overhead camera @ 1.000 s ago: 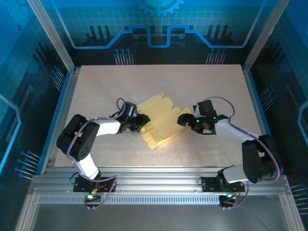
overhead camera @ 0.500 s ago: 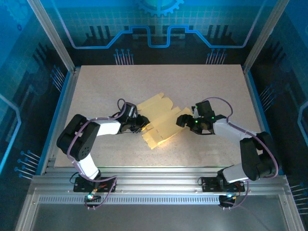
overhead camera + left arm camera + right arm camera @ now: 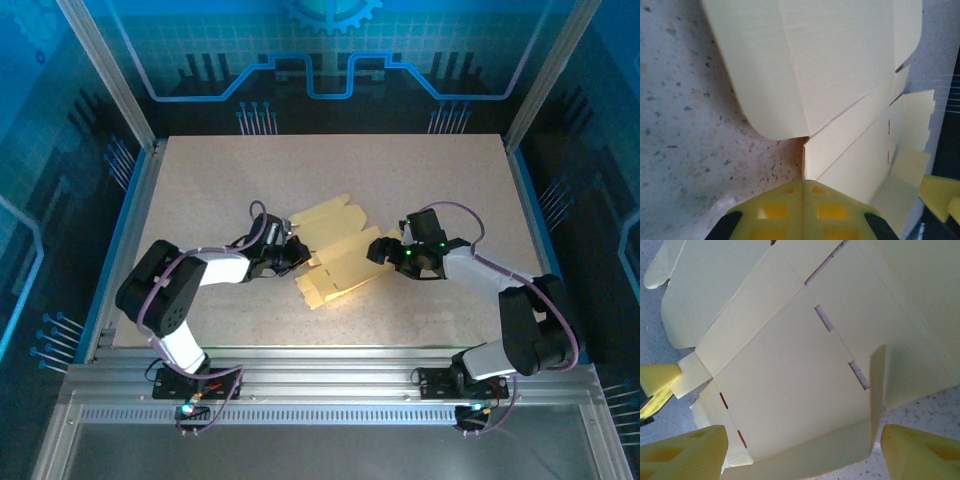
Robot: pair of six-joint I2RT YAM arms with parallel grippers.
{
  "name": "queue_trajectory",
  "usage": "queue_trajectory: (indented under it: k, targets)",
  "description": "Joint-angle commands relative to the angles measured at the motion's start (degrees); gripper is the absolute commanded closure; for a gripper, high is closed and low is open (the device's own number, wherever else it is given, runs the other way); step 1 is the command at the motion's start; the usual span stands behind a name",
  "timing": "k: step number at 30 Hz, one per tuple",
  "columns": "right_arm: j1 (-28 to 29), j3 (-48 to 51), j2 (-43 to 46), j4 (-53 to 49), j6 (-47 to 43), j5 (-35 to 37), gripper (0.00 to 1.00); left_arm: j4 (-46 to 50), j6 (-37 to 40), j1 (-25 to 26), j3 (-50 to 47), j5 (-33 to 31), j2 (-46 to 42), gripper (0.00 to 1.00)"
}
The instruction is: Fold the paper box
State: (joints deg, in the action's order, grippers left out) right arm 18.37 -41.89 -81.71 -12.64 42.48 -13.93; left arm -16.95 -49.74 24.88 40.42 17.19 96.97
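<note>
Top cam sits high up behind the arm bases, looking down at the whole worktop (image 3: 200,190). Both wrist cams are super close, peering past the left claw (image 3: 802,205) and right claw (image 3: 800,455) at the paper box (image 3: 335,255) from opposite sides, roughly facing each other I think.

One pale yellow, flat die-cut cardboard sheet with flaps and tabs, the paper box (image 3: 335,255), is counted on one speckled beige tabletop (image 3: 420,180). Two black-and-white robot arms are seen, the left arm (image 3: 215,268) and the right arm (image 3: 480,268), and one two-finger gripper with yellow fingers is carried by each, so that two grippers are counted: the left gripper (image 3: 298,256) and the right gripper (image 3: 378,248).
</note>
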Motion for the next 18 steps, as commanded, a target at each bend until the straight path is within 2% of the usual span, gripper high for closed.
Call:
queue_trajectory:
  k: [1,7,9,15,18]
  targets:
    - [0.2,-1.1,2.0,-1.3,1.7,-0.3,0.19,-2.4,8.8,2.5,-2.4,-8.6,-4.9,1.00]
    - [-0.6,-0.2,4.4,-2.9,1.3,1.7,0.19,-4.2,25.1,10.8,-4.8,-25.0,-7.9,1.00]
    - [-1.0,0.4,5.3,-3.0,1.7,1.5,0.19,-4.3,27.9,13.1,-5.0,-30.3,-7.9,1.00]
    - [-1.8,4.1,10.7,-5.5,2.1,1.5,0.20,-8.8,33.3,16.4,-5.6,-37.5,-7.7,1.00]
    - [-4.2,6.4,13.1,-7.4,2.3,1.2,0.21,-10.8,35.2,17.8,-5.9,-40.0,-7.1,1.00]
